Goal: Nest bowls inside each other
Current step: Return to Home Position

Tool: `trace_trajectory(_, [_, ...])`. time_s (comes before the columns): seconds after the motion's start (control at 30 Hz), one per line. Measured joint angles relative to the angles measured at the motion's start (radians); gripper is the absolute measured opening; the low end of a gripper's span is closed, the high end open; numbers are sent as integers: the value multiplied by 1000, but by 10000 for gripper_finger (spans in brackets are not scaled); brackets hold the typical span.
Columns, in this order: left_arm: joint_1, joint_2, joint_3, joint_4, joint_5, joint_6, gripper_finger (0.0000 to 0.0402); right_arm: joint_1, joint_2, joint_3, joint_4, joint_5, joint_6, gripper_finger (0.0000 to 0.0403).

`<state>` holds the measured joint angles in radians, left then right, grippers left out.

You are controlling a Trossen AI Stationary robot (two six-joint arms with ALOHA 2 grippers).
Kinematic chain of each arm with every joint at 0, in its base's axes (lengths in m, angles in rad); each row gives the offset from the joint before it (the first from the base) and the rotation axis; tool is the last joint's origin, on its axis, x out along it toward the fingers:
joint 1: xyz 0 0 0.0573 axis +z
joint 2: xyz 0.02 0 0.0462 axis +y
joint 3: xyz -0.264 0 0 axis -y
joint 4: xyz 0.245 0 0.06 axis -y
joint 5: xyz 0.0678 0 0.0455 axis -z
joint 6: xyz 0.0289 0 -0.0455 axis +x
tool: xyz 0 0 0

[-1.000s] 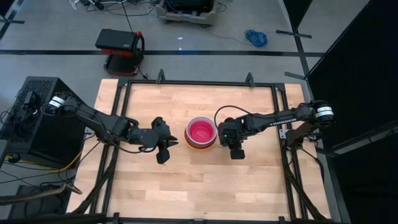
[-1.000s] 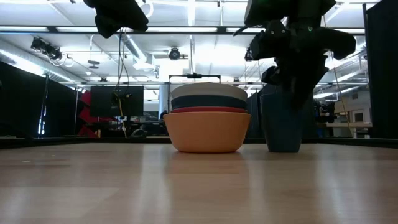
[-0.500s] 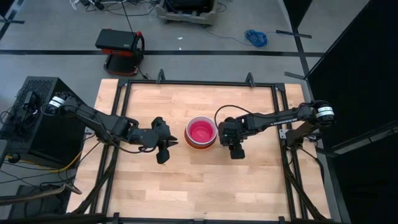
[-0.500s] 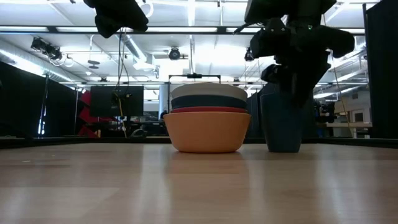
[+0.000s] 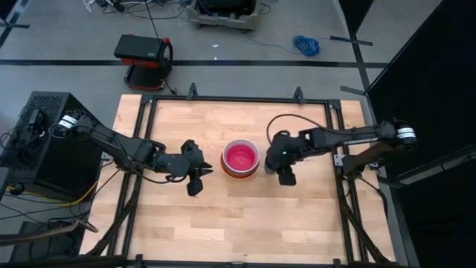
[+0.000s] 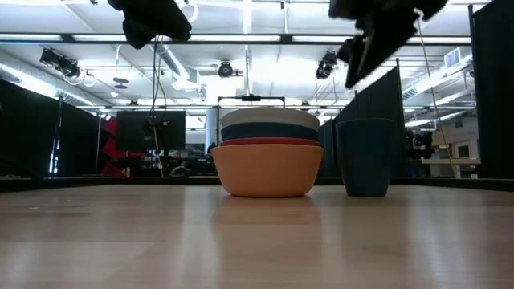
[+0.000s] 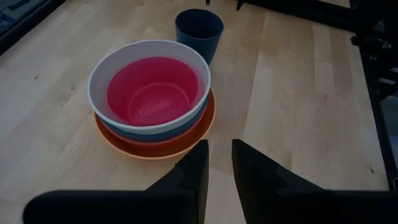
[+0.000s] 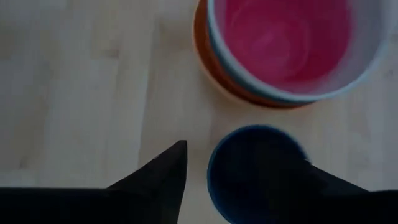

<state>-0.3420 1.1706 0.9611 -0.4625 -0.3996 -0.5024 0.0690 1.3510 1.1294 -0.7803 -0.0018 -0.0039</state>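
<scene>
Bowls nested in your stack [image 5: 240,158]: five, namely one orange bowl [image 6: 267,172], one red-orange bowl [image 6: 267,142], one teal bowl [image 6: 269,131], one white bowl [image 6: 269,116] and one magenta-pink bowl [image 7: 149,92].
Blue cup [image 6: 366,156]: one, below your right gripper [image 5: 285,177], just beside the stack.
Stacks: one, between your left gripper [image 5: 196,181] and right gripper.
Grippers: two, both clear of the bowls.
Arms: two.

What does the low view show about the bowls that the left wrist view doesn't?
Only the low view shows the stack side-on, orange bowl lowest, then red, dark and white rims, plus the right hand hanging above the dark blue cup. Only the left wrist view shows the pink bowl nested in the white bowl. Both show that cup upright beside the stack, not inside, and the left hand to one side.
</scene>
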Motion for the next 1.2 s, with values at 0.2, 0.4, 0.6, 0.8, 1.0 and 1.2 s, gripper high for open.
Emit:
trace_trajectory(0.2, [0, 0, 0, 0, 0, 51, 58, 10, -95, -51, 64, 3, 1, 151])
trace_trajectory(0.4, [0, -1, 0, 1, 0, 103, 58, 21, -191, -105, 124, 6, 0, 126])
trace_trajectory(0.6, [1, -10, 0, 2, -5, 171, 58, 20, -292, -156, 166, 8, -7, 92])
trace_trajectory(0.8, [2, -100, 0, 18, -79, 260, 58, -23, -426, -183, 258, 5, -65, 19])
trace_trajectory(1.0, [2, -197, 1, 94, -82, 360, 52, -26, -558, -289, 564, -143, -87, 2])
trace_trajectory(1.2, [2, -231, 1, 93, -64, 406, 32, 65, -588, -410, 743, -105, -47, 1])
